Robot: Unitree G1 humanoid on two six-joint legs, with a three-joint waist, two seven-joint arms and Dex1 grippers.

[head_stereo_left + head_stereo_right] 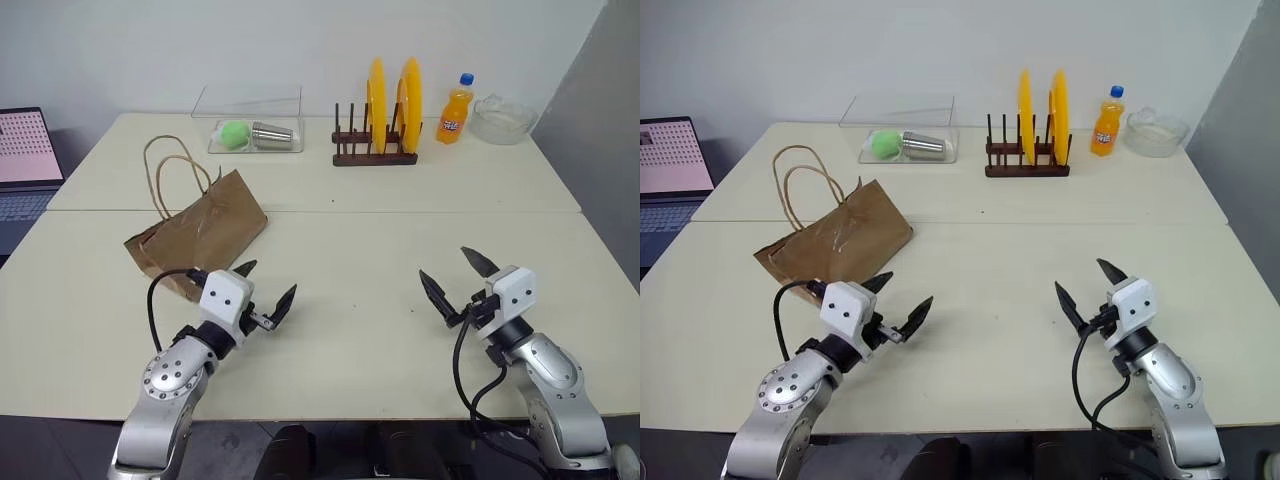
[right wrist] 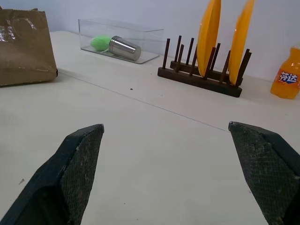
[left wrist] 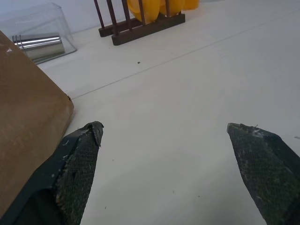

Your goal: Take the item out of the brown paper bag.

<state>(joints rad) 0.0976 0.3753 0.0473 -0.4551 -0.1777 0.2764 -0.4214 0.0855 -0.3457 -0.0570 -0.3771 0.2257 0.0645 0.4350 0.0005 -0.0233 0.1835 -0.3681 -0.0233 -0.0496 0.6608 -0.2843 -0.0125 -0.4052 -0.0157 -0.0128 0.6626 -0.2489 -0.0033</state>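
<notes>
- Left eye view: the brown paper bag (image 1: 199,236) stands upright on the table (image 1: 400,240), handles up.
- Left gripper (image 1: 266,290) hovers just beside the bag, fingers spread, holding nothing.
- Right gripper (image 1: 458,274) hovers well apart from the bag, fingers spread, holding nothing.
- Whether the item is inside the bag cannot be told.

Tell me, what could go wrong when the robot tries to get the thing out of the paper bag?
The brown paper bag is upright and light, so it might slide or crumple when the open left gripper pushes in. Its thin handles could snag a finger. What's inside is hidden, so the grab may miss.
</notes>
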